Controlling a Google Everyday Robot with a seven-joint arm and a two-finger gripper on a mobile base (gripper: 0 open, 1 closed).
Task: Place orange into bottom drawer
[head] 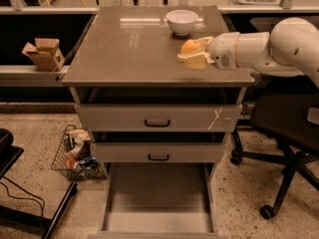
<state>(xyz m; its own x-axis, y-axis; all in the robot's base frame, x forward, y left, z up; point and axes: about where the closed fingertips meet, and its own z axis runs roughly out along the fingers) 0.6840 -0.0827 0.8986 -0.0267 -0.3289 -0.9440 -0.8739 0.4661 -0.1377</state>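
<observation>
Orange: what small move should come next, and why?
Probably carry the orange right towards the cabinet top's edge, now it is lifted: the gripper sits at it near the right edge, and the bottom drawer stands open below.

A speckled, stone-like floor (30, 133) runs under a grey cabinet (124, 54) whose glossy top throws back pale streaks of overhead light. To its right stands a black office chair (284, 123) on castors. On the floor at the cabinet's left sits a wire basket (75, 156) of packets. Farther left, an open cardboard box (44, 54) rests on a pale ledge (20, 73). A dark shape, possibly a stand, fills the lower left corner. The gripper (193, 49) holds the orange (190, 46) over the top's right front.
</observation>
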